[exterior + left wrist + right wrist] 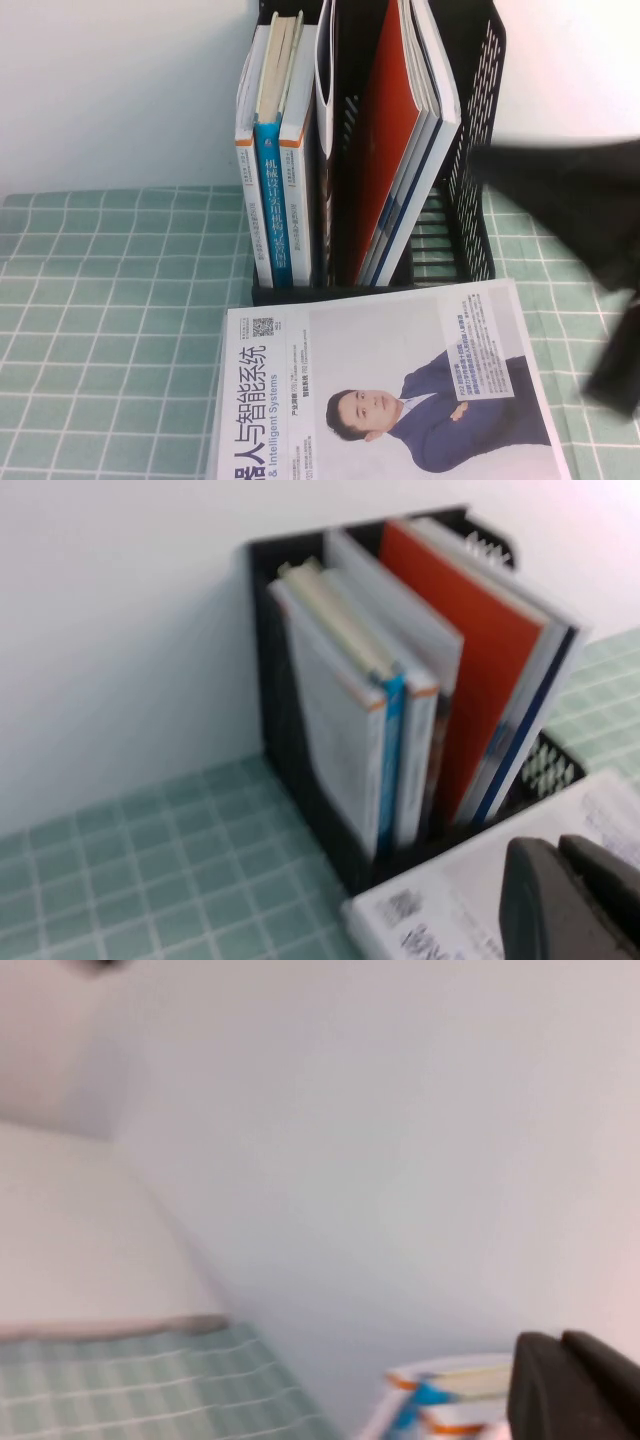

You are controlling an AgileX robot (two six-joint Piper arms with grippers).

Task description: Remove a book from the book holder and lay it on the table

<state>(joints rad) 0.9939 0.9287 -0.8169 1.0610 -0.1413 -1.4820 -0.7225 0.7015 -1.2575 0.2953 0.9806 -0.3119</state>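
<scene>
A plain white wall (120,90) is standing behind the worktop (110,300), which is wearing a light green cloth checked with white lines. The book holder (478,130), black with perforated sides, is sitting upright on the cloth close to the wall. Three upright books (278,150) with white, blue and orange spines are filling its left compartment, and a red-covered magazine (390,140) is leaning with a few thin volumes in the compartment to the right.

The book (390,390), pale grey-white with a man in a blue suit and a QR code on its cover, is lying flat on the cloth directly in front of the holder, its far edge just beside the holder's base.

The right arm (570,230) is showing as a dark blur at the right edge of the high view, beside the holder and above the book's right side. The right end effector (575,1385) is appearing only as a dark shape in its wrist view; it is pressed together. The left end effector (570,900) is hovering near the book's QR-code corner, likewise pressed together.
</scene>
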